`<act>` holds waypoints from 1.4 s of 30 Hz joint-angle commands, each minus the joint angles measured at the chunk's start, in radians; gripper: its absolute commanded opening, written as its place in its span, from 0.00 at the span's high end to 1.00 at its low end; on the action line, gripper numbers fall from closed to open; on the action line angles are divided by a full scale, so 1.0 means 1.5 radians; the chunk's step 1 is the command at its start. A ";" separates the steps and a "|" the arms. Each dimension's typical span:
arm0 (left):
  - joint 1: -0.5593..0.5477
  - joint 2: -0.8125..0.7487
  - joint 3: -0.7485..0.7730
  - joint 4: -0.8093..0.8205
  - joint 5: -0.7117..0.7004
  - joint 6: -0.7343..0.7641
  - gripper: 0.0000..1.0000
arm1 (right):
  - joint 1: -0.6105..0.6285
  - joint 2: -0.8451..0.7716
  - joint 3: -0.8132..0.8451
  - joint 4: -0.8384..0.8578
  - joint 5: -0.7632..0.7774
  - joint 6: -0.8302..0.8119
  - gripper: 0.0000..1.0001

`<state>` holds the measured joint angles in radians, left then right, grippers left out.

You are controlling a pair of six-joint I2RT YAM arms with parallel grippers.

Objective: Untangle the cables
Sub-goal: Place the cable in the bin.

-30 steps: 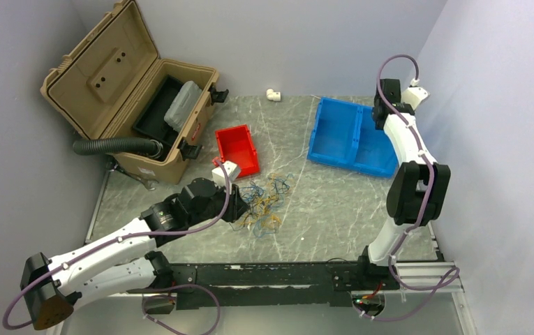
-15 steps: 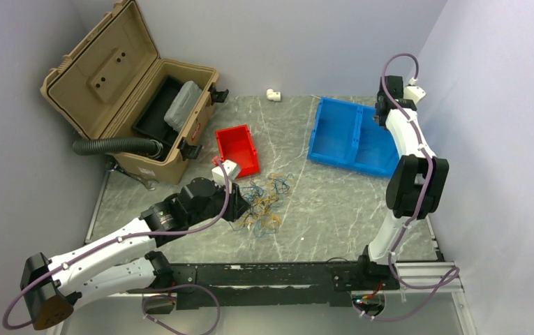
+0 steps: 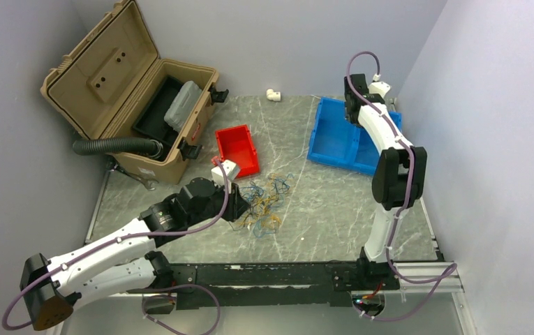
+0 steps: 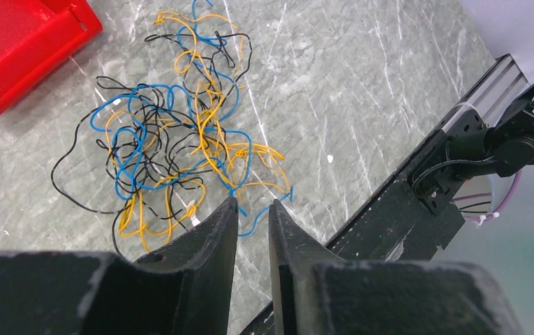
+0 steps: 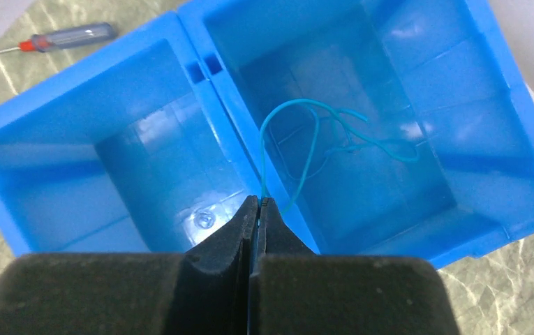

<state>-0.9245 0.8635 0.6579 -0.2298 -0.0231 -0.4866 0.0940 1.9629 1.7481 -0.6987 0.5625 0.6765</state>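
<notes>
One tangle of orange-yellow, blue and black cables (image 4: 173, 146) sprawls on the bench (image 4: 361, 91), long axis roughly near-to-far, its strands too knotted to count. The left pincer (image 4: 253, 209), tips narrowly apart, hovers at its edge. The right pincer (image 5: 257, 204), clamped on one teal strand (image 5: 306, 129), hangs over a two-compartment blue bin (image 5: 145, 52), the strand looping over one compartment. One red bin (image 4: 19, 49) sits nearby.

- On the counter (image 3: 320, 209) lie the cables (image 4: 180, 150), tangled, just before the small bin (image 3: 236, 150).
- The open case (image 3: 103, 77) stands far left.
- The divided bin (image 3: 330, 136) sits far right, under the right claw (image 5: 257, 201).
</notes>
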 commanded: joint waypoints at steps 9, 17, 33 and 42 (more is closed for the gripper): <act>-0.001 -0.017 0.005 0.014 0.009 -0.004 0.72 | -0.115 -0.066 -0.121 0.074 -0.179 0.057 1.00; -0.001 -0.012 0.007 0.014 0.009 -0.010 0.72 | -0.127 -0.094 -0.094 0.031 -0.155 0.022 0.77; -0.001 -0.014 0.011 -0.031 -0.064 -0.009 0.59 | -0.070 -0.380 -0.351 0.193 -0.364 -0.081 0.37; -0.001 0.017 0.031 -0.046 -0.085 0.007 0.54 | 0.135 -0.489 -0.484 0.220 -0.380 -0.079 0.35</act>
<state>-0.9245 0.8757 0.6582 -0.2855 -0.1207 -0.4904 0.2417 1.3216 1.1015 -0.4274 0.0349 0.5632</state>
